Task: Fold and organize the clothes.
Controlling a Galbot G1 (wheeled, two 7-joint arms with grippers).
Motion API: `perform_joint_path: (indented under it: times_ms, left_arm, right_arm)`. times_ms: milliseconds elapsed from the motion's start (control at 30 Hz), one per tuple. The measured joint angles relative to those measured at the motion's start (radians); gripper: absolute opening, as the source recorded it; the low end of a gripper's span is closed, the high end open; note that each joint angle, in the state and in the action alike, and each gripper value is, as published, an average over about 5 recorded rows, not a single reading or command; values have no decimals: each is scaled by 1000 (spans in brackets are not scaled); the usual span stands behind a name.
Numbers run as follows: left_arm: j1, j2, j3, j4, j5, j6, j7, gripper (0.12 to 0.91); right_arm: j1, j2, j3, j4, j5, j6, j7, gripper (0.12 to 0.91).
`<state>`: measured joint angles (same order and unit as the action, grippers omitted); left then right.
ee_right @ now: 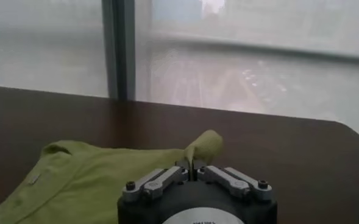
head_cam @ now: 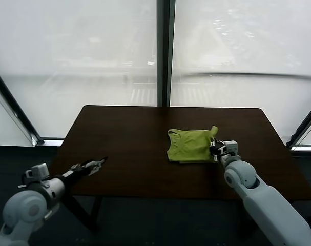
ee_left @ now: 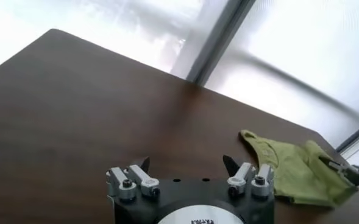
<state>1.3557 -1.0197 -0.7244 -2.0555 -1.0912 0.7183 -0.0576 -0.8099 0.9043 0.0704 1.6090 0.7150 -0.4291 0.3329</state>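
Right gripper (ee_right: 193, 170) seemingly pinches the folded T-shirt's (head_cam: 188, 145) edge; left gripper (ee_left: 186, 165) rests spread apart.

table (head_cam: 119, 154) left half bare | T-shirt (head_cam: 188, 146) blocks right-centre

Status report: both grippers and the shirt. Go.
Right gripper shut on the green T-shirt, pinching its right edge. Left gripper open over bare table, well clear of the shirt. T-shirt lies folded, right of centre. Nothing in the way.
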Motion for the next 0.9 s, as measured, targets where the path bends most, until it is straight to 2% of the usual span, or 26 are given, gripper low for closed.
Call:
perform_joint_path:
  times_ms: [233, 333, 400, 533, 633, 733, 833, 900]
  left_arm:
    - [5, -8, -5, 11, 3, -3, 4, 907]
    - [1, -13, -2, 20, 8, -4, 4, 907]
    - [-1, -17, 0, 25, 12, -5, 5, 907]
    - [0, -24, 2, 34, 22, -9, 8, 907]
    - [2, -31, 6, 38, 33, -12, 11, 907]
    - [8, -37, 5, 36, 40, -16, 14, 907]
    - [18, -40, -2, 27, 73, -40, 42, 907]
    - [31, -40, -2, 17, 125, -81, 75, 907]
  right_arm:
    - [-34, -46, 47, 26, -18, -51, -13, 735]
    - [-52, -72, 67, 50, -27, -56, -31, 866]
    - [-64, -91, 82, 64, -38, -46, -48, 896]
    - [-91, -118, 109, 66, -81, 0, -79, 906]
    - [-111, -118, 124, 44, -116, 40, -102, 907]
    - [-135, -115, 142, 23, -106, 85, -138, 907]
    - [-170, -117, 172, 19, -92, 174, -200, 907]
    - [-202, -117, 199, 15, -104, 268, -241, 907]
